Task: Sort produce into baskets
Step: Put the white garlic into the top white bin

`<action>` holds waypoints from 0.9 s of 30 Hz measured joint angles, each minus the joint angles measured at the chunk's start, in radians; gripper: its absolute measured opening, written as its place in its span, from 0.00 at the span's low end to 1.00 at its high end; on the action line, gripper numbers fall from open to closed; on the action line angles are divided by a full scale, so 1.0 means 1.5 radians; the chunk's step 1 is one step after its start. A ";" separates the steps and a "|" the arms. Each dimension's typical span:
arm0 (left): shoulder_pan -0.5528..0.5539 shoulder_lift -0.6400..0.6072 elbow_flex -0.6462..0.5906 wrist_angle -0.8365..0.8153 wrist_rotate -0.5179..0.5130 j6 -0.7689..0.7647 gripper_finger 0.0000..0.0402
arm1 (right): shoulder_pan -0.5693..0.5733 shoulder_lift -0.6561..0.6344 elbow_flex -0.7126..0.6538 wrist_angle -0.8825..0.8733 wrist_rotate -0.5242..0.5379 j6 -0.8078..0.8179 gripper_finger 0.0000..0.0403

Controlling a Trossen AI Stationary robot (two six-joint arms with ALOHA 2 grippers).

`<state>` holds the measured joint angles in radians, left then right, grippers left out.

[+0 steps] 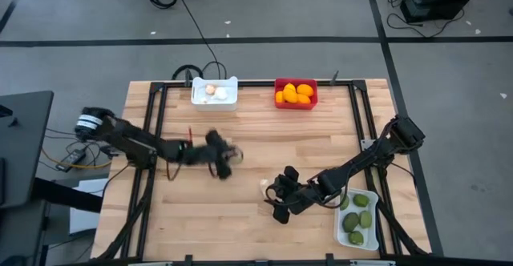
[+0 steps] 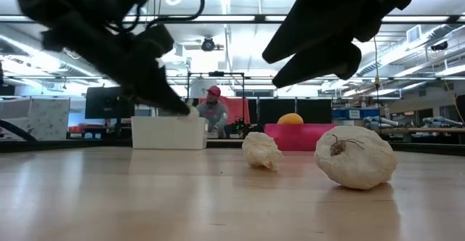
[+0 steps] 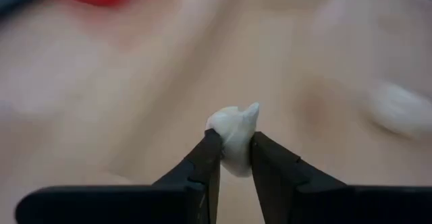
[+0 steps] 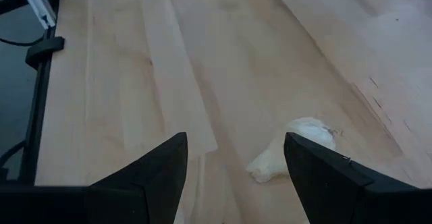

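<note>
Left gripper [image 3: 235,146], over the table's middle left of centre, with its two fingers [image 3: 206,158] pinching a whitish garlic bulb [image 3: 234,131] between the tips; in the high view the same gripper [image 1: 224,158] sits blurred above bare wood. Right gripper [image 4: 233,158], near the table's centre toward the near edge, with fingers spread wide apart and nothing between them; a second garlic bulb [image 4: 291,146] lies on the wood just beyond the gap, seen in the high view as a pale spot [image 1: 264,184] just left of that gripper [image 1: 276,202]. In the low view two garlic bulbs rest on the tabletop, a larger one [image 2: 356,157] nearer the camera and a smaller one [image 2: 261,150] to its left. White basket [image 1: 215,99] at the far edge, left of centre, holding two pale bulbs [image 1: 216,91]. Red basket [image 1: 296,102] to its right at the far edge, filled with orange and yellow citrus fruits [image 1: 294,93]. Second white basket [image 1: 341,230] at the near right corner, holding dark green oval fruits [image 1: 357,216]. A person [image 2: 212,107] sits in the room beyond the wooden table [image 1: 240,218].
</note>
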<state>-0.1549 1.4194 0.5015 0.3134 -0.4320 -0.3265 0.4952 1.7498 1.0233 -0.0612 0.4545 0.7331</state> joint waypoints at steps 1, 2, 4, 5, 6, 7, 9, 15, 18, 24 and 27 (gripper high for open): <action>0.032 -0.024 0.000 -0.017 0.000 0.019 0.20 | 0.000 0.003 0.000 0.001 0.001 0.000 0.64; 0.067 -0.049 0.000 -0.032 0.001 0.039 0.20 | -0.001 0.007 0.000 -0.002 0.003 0.000 0.64; 0.142 -0.096 0.000 -0.058 0.011 0.076 0.20 | -0.001 0.014 0.000 -0.003 0.006 0.000 0.64; 0.180 -0.117 0.000 -0.062 0.024 0.093 0.20 | -0.002 0.019 0.000 -0.003 0.010 0.000 0.64; 0.220 -0.136 0.000 -0.062 0.035 0.111 0.20 | -0.004 0.021 0.000 -0.002 0.013 0.000 0.64; 0.261 -0.153 0.000 -0.063 0.048 0.128 0.20 | -0.005 0.022 0.000 -0.006 0.017 0.000 0.64; 0.339 -0.170 0.000 -0.063 0.067 0.145 0.20 | -0.009 0.022 0.000 -0.008 0.032 0.000 0.64; 0.540 -0.138 0.000 -0.062 0.135 0.161 0.20 | -0.023 0.022 0.000 -0.011 0.124 0.017 0.64; 0.602 -0.108 0.000 -0.037 0.144 0.159 0.22 | -0.033 0.022 0.000 -0.016 0.123 0.021 0.64; 0.672 -0.071 0.012 -0.019 0.173 0.110 0.36 | -0.041 0.022 0.000 -0.015 0.098 0.028 0.66; 0.681 -0.064 0.027 -0.036 0.233 0.105 0.46 | -0.041 0.022 0.000 -0.016 0.095 0.039 0.67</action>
<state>0.8665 1.3235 0.5416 0.2595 -0.0826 -0.1688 0.4339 1.7824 1.0233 -0.0845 0.5969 0.7917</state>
